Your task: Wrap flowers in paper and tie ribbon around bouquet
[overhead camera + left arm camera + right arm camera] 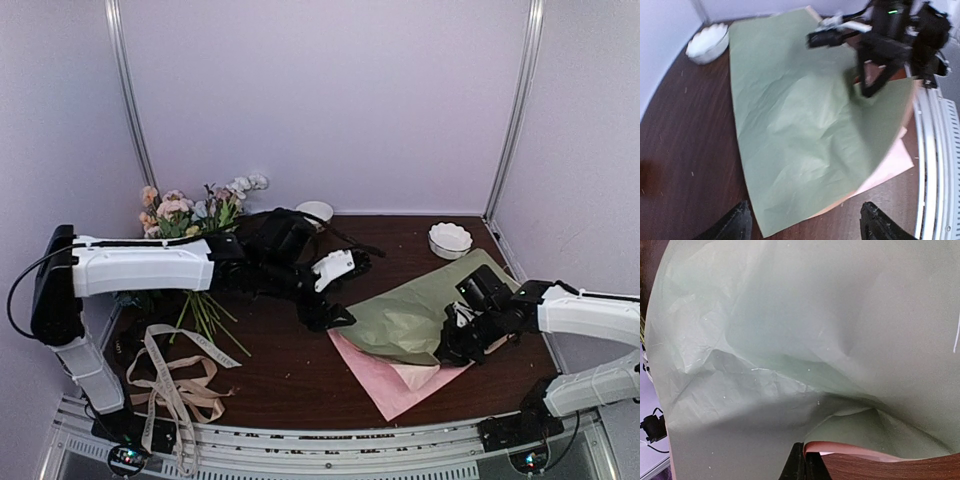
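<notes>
The olive-green paper (405, 315) lies crinkled on the right half of the table, on top of a plain pink sheet (385, 385). My right gripper (450, 350) is shut on the paper's near right edge, and the wrist view shows the closed fingertips (807, 465) pinching the curled edge with its peach underside (855, 447). That edge is lifted, with the paper (805, 115) bowing upward. My left gripper (807, 227) hovers open over the paper's left corner, holding nothing. The flowers (190, 215) lie at the back left. The lettered cream ribbon (185, 345) lies at the front left.
A tan-peach ribbon (195, 395) is tangled with the cream one. Two white bowls stand at the back, one in the centre (315, 210) and one on the right (450, 240). The left arm's white link (140, 265) crosses above the flower stems.
</notes>
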You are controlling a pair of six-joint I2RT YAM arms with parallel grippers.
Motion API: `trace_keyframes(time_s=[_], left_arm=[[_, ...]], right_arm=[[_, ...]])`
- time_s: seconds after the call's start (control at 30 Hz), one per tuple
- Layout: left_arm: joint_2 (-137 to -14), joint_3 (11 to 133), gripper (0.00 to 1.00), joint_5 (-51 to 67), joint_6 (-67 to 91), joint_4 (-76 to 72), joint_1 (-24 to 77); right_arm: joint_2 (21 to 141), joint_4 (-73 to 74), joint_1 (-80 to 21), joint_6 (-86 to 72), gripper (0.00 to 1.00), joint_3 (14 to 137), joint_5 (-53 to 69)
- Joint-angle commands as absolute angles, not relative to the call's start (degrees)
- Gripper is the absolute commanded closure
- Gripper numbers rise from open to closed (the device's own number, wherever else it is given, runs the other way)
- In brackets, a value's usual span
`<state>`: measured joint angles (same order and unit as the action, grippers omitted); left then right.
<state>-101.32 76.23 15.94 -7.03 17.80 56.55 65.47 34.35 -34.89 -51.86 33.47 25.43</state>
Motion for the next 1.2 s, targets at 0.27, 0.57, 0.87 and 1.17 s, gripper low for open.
trace_keyframes(time_s=[0.27, 0.57, 0.87, 1.17], left_arm=[[-108.05, 85.41, 0.19, 25.15, -25.8, 17.56, 67.14], [-118.99, 97.06, 0.47, 28.74, -17.59, 16.38, 67.21], [-122.43, 97.77, 0.55, 28.25, -18.42, 18.98, 67.24], [-124.75, 101.23, 0.95, 27.5, -15.72, 18.16, 67.23]], right_arm=[[60.81, 35.03, -34.81, -51.36, 1.0, 33.24, 23.57], [59.94, 36.57, -34.82, -49.26, 1.0, 33.03, 21.84], [59.35, 38.37, -34.75, -47.48, 1.0, 34.83, 19.8], [57.83, 40.57, -34.48, -45.93, 0.99, 35.62, 17.2]])
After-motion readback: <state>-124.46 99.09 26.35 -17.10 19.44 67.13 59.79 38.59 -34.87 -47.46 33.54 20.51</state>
